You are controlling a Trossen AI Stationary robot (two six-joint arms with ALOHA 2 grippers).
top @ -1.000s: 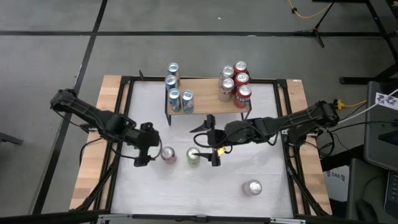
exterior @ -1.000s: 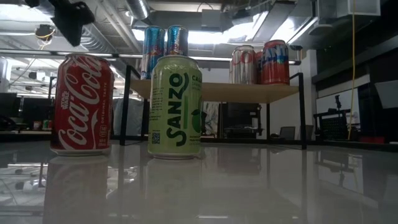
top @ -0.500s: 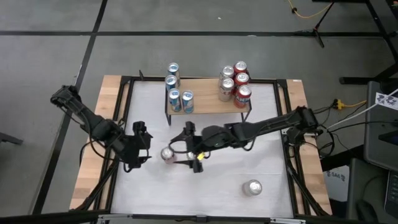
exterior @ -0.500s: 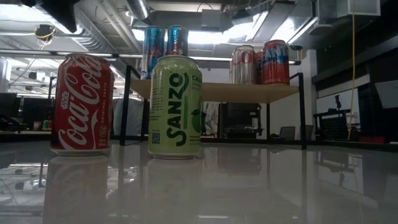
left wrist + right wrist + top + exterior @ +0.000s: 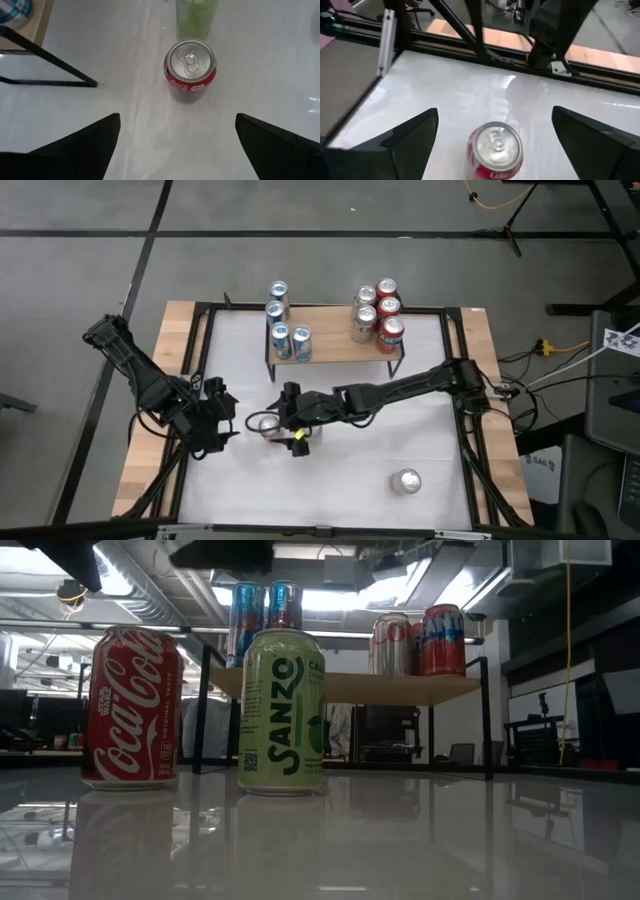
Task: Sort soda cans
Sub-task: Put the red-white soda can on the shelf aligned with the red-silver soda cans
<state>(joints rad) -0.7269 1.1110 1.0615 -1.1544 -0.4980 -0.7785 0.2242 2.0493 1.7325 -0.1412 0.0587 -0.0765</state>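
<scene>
While spread wide, right gripper (image 5: pixel 492 122) directly above upright red can (image 5: pixel 495 150).

Grey concrete floor (image 5: pixel 80 290) crossed by dark seams, yellow cable (image 5: pixel 490 200) at one o'clock, exposed ceiling ducts (image 5: pixel 160 590) — bright overhead light — dim desks (image 5: pixel 40 740) at nine o'clock.

Twelve soda cans can be counted in all. Four light blue and white cans (image 5: pixel 279 311) stand on the shelf (image 5: pixel 335 348), with five more cans (image 5: pixel 380 312) beside them, mostly red, two silver-grey. On the bench (image 5: pixel 360 480) are three: one red can (image 5: pixel 190 71), one pale green can (image 5: pixel 282 712), one silver can (image 5: pixel 406 481).
</scene>
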